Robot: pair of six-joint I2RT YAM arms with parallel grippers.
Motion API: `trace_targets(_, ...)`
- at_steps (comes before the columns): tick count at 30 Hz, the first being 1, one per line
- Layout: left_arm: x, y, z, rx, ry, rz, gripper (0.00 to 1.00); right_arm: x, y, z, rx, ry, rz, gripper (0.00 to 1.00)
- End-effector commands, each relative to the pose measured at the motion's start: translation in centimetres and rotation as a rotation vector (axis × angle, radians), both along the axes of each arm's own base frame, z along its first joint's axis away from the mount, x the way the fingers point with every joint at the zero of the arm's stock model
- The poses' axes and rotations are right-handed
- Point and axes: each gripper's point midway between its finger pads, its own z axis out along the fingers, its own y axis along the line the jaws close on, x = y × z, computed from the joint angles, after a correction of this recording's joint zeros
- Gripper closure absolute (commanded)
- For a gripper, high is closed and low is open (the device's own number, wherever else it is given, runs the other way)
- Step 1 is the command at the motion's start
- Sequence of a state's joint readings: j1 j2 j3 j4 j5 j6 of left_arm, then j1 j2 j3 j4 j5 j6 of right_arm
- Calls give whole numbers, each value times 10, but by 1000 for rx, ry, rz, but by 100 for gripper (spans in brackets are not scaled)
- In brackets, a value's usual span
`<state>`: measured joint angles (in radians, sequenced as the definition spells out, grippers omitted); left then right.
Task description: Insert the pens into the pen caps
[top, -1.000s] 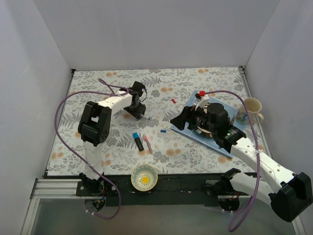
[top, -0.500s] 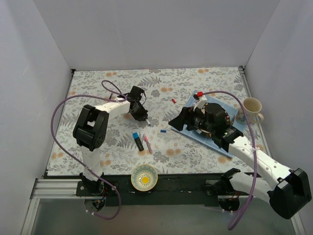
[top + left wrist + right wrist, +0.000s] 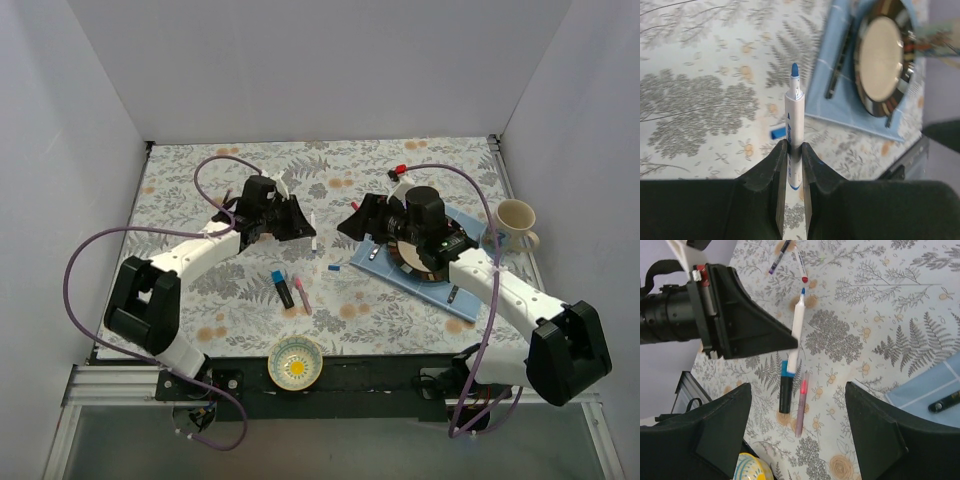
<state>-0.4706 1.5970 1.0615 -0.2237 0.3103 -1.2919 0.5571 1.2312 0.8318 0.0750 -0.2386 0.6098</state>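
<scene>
White plastic pen (image 3: pixel 794 120), likely light, stiff and slick, is clamped low on its barrel by the left gripper (image 3: pixel 792 154) above the table (image 3: pixel 700 100), tip free; the right gripper (image 3: pixel 797 389) gapes empty.

Bright, even, soft-shadowed light; near jaws blurred in both wrist views

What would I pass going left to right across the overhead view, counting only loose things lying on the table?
In order: black marker → pink pen → blue cap → blue mat → mug.
</scene>
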Motion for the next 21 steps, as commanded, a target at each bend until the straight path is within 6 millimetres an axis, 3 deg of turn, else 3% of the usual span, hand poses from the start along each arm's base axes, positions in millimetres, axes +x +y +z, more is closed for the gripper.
trace_targets(1, -33, -24, 46, -149, -151, -257, 100, 15, 21, 39, 80, -101, 78, 19)
trace_targets(5, -50, -30, 64, -207, -193, -324, 100, 15, 37, 37, 128, -89, 152, 21)
trace_targets(10, -63, -34, 82, -265, -252, -379, 100, 18, 43, 30, 146, -45, 157, 23)
trace_targets(16, -69, -40, 86, -291, -262, -423, 100, 21, 51, 26, 185, -13, 167, 30)
trace_targets(21, -72, -41, 87, -306, -265, -431, 100, 16, 58, 22, 234, 17, 201, 42)
